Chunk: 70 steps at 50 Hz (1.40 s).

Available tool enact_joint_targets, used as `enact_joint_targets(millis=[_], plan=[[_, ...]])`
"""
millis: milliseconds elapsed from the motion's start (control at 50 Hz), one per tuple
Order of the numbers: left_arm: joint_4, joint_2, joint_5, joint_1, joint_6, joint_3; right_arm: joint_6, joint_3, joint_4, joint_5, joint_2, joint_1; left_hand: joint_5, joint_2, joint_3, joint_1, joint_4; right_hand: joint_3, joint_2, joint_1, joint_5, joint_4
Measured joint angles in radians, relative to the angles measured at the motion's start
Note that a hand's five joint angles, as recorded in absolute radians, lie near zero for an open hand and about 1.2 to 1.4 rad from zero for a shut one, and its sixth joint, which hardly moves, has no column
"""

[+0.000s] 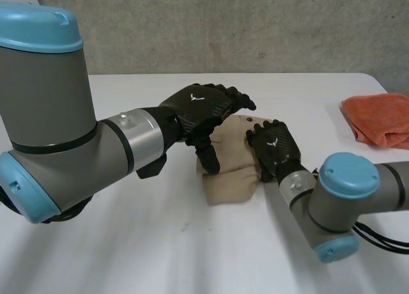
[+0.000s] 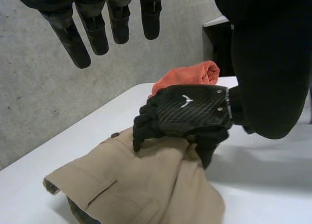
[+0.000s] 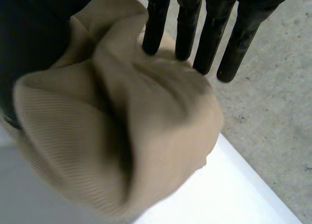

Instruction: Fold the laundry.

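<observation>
A folded beige garment (image 1: 233,179) with a button and a pocket seam lies mid-table. My right hand (image 1: 275,147) sits on its right end. Its fingers (image 3: 185,24) press into the top of the cloth while the thumb stands against the side, and the beige garment (image 3: 122,136) bunches between them. From the left wrist view, the right hand (image 2: 187,109) curls over the beige garment (image 2: 146,185). My left hand (image 1: 198,108) hovers well above the garment's far left part. The left hand's fingers (image 2: 73,39) are straight and hold nothing.
A folded orange cloth (image 1: 380,118) lies at the table's far right edge, also visible as the orange cloth (image 2: 187,75) beyond my right hand. The white table (image 1: 128,243) stretches bare in front of the garment. A grey wall stands behind.
</observation>
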Motion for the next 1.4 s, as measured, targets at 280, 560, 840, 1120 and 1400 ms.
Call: enact_joint_targets(millis=[280, 560, 840, 1120, 1400], plan=[[0.003, 0.000, 0.002, 0.005, -0.024, -0.002, 0.035, -0.192, 0.145, 0.041, 0.059, -0.009, 0.000, 0.000, 0.000, 0.001, 0.000, 0.634, 0.703, 0.534, 0.626, 0.715], [0.023, 0.000, 0.000, 0.010, -0.023, -0.014, -0.127, -0.278, 0.276, -0.195, 0.026, -0.315, 0.000, 0.000, 0.000, 0.001, 0.000, 0.684, 0.703, 0.534, 0.646, 0.715], [0.034, 0.000, -0.002, 0.010, -0.029, -0.030, -0.028, -0.681, 0.217, -0.360, 0.107, -0.451, 0.000, 0.000, 0.000, 0.001, 0.000, 0.684, 0.713, 0.552, 0.664, 0.715], [0.034, 0.000, -0.002, 0.008, -0.029, -0.033, 0.169, -1.032, 0.216, -0.314, 0.295, -0.598, 0.000, 0.000, 0.000, 0.001, 0.000, 0.684, 0.713, 0.552, 0.699, 0.716], [0.050, -0.011, -0.002, 0.003, -0.038, -0.039, 0.091, -0.965, 0.312, -0.461, 0.438, -0.781, 0.000, 0.000, 0.000, 0.001, 0.000, 0.696, 0.713, 0.552, 0.710, 0.722]])
